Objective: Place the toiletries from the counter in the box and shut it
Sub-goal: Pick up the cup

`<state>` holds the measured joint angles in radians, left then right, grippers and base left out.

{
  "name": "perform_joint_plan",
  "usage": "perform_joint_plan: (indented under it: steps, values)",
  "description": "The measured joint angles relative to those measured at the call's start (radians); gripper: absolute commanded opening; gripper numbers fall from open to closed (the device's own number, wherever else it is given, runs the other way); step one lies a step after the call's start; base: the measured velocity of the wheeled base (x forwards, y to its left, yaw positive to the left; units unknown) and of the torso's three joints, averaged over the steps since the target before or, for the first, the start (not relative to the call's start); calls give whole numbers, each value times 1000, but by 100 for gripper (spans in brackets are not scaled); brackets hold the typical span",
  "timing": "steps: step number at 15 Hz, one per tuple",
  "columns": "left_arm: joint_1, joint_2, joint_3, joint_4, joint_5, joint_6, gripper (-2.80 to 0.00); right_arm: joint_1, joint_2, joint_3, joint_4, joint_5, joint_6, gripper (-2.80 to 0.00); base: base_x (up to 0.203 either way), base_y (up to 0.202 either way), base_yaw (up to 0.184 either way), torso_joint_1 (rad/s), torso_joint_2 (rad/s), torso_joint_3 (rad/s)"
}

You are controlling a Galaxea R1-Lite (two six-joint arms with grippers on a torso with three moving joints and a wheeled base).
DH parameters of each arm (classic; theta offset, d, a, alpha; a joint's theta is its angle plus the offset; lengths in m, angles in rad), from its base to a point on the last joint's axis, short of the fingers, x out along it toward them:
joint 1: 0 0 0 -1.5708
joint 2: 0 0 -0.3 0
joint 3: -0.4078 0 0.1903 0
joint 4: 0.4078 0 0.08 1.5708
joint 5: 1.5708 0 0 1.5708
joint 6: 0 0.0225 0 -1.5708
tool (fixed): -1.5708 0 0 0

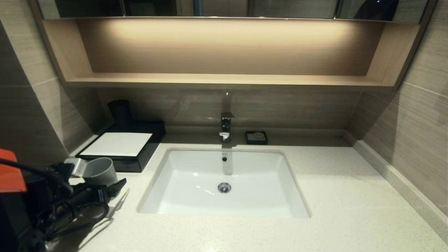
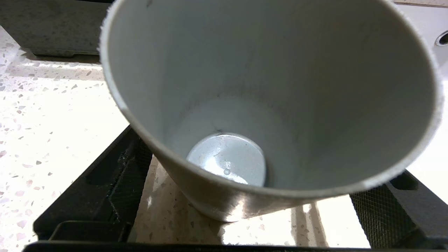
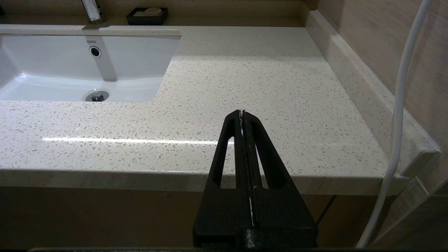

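No toiletries show in any view but the soap in the dish beside the tap. The black box [image 1: 143, 157] with the white panel on top stands shut at the back left of the counter [image 1: 350, 196]. Its dark front [image 2: 52, 28] is just beyond my left gripper. My left gripper [image 1: 105, 176] is low over the counter in front of the box, open, with its black fingers [image 2: 105, 182] either side of a grey cup [image 2: 266, 87]. The cup stands on the counter and is empty. My right gripper [image 3: 242, 113] is shut with nothing in it, off the counter's front edge on the right.
A white sunken sink [image 1: 224, 182] fills the middle of the counter, with the tap [image 1: 226, 126] behind it. A small black soap dish [image 1: 256, 137] sits beside the tap. A dark cylinder [image 1: 120, 112] stands behind the box. A wooden shelf [image 1: 224, 80] runs above.
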<state>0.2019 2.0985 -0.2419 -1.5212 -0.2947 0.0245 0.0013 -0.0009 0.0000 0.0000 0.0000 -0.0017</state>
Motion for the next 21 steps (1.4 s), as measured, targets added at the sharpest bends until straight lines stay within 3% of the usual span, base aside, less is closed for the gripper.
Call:
perform_joint_plan:
  steps: [6,7,21]
  values:
    - [0,0,1,0,0,0,0,0,0,0,0,0,0,-280,0,0,0,0,0,0]
    - [0,0,1,0,0,0,-280,0,0,0,0,0,0,-280,0,0,0,0,0,0]
    - [2,-1,-1,2,2,0,-280,0,0,0,0,0,0,-280,0,0,0,0,0,0]
